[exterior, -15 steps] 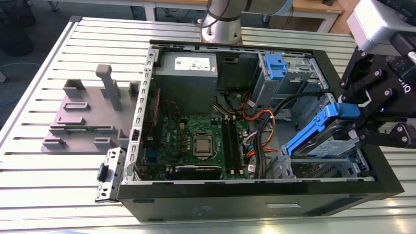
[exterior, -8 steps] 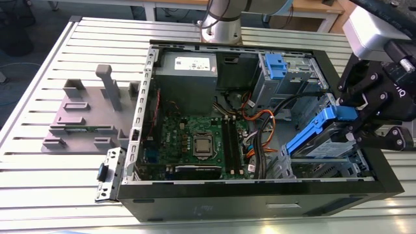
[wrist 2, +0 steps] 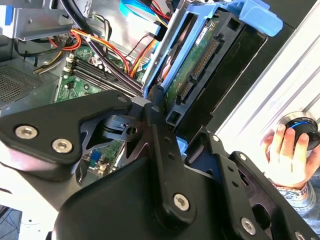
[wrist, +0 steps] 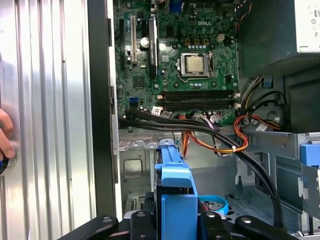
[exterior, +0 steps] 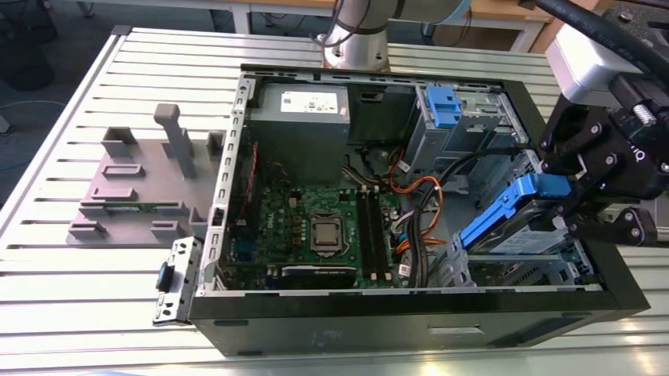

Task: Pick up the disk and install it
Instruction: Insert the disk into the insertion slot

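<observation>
So, taking the open computer case (exterior: 418, 313) as the landmark and going from the exterior view's left to its right:

Grey stand: a plastic stand with upright posts (exterior: 141, 184) sits on the slatted metal table (exterior: 63, 102), outside the case on the exterior view's left.

Motherboard: the green board (exterior: 313, 227) lies flat on the case floor, its filled processor socket (wrist: 195, 64) near the middle.

Power supply: a grey box (exterior: 303, 129) fills the far corner of the case.

Cables: orange and black leads (exterior: 418, 204) run loose across the case between the board and the drive bays.

Drive cage: a silver cage with a blue tab (exterior: 450, 113) is fixed at the far wall, beside the power supply.

Disk: the disk (exterior: 518, 215) in its blue carrier is tilted on edge over the bay at the case's side on the exterior view's right, off the floor.

Gripper: the black gripper (exterior: 569, 204) is clamped on the disk's end, fingers (wrist 2: 162, 130) pressed to both sides of the carrier.

Hand: in the second wrist view a person's hand (wrist 2: 287, 155) rests on a round knob (wrist 2: 304, 131) on the table outside the case.
</observation>
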Controlling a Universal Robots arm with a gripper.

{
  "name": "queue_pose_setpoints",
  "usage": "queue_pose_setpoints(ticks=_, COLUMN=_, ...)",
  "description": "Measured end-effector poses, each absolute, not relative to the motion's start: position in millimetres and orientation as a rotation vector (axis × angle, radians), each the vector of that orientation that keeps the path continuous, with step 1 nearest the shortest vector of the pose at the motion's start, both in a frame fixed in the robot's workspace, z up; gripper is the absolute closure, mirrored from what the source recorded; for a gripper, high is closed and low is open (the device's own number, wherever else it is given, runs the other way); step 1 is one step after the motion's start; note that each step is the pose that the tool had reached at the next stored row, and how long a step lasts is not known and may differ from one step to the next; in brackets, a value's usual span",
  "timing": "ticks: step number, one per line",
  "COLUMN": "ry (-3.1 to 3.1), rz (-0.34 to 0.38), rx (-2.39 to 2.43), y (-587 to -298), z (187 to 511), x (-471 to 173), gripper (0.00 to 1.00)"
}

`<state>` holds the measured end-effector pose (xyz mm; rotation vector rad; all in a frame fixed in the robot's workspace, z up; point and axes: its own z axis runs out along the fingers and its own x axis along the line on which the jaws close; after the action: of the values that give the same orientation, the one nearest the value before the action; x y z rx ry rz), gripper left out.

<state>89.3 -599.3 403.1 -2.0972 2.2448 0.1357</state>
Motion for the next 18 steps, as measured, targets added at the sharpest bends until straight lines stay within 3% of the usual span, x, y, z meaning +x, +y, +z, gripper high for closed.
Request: queue_pose_setpoints(ticks=18, ry=2.245, rz=0.136, rx=-2.097, y=-597.5, z=398.9, x=89.3, gripper=0.63)
